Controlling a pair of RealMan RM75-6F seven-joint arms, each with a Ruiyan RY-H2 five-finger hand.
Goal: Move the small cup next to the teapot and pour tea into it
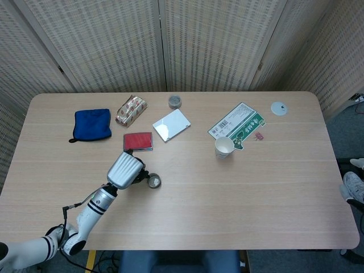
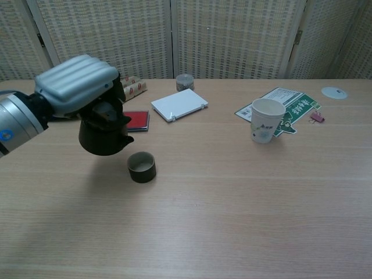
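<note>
My left hand [image 2: 78, 87] grips the dark round teapot [image 2: 103, 135], lifted off the wooden table [image 2: 244, 197], spout just left of the small dark ceramic cup [image 2: 142, 167] toward the front-left of the table. I'd centre the spout over the cup's rim, then tilt slowly. Right hand isn't visible.

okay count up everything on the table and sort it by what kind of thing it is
Cups: 2, small cup, paper cup
Teapot: 1, held above the table by the left hand
Pouches and wallets: 2, blue pouch, red wallet
Snack pack: 1
White box: 1
Small tin: 1
Green leaflet: 1
White disc: 1
Red clip: 1
Total: 11
</note>
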